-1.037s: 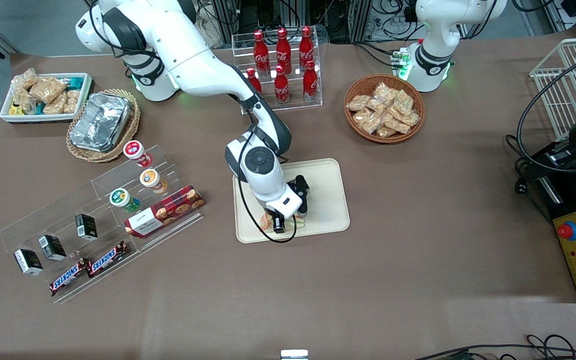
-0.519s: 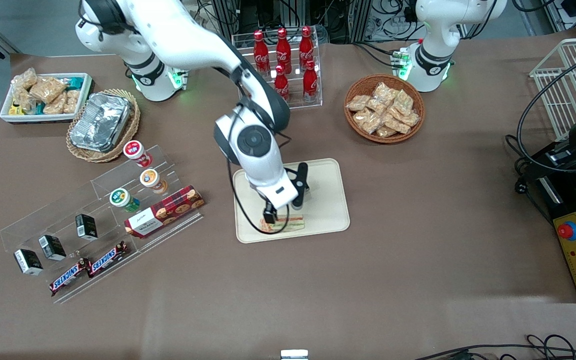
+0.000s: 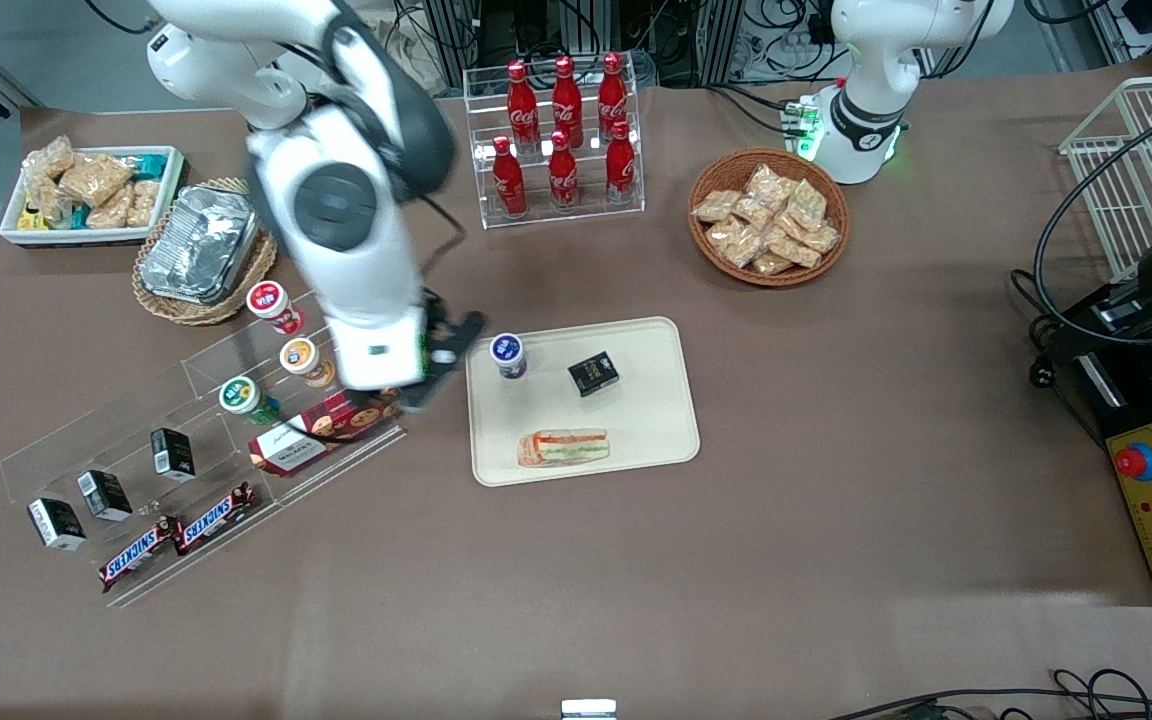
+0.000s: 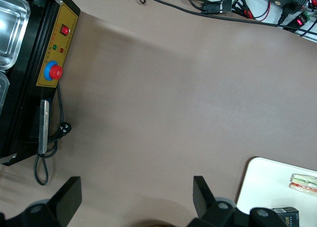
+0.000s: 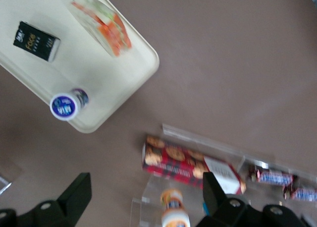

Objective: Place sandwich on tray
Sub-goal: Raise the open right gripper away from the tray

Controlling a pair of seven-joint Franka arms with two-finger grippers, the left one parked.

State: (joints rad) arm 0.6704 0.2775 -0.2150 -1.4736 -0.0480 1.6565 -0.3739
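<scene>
While the sandwich lies on the tray beside a purple-lidded cup, the hand spread empty above the red biscuit box.

Even bright overhead light, soft shadows; right wrist view motion-blurred.

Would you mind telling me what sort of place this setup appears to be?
Probably a robotics lab staged as a snack counter: clear racks of cola bottles and Snickers bars on a brown table, cables along its edge. The sandwich lies on the tray; the gripper, open, hangs above the cookie box.
</scene>
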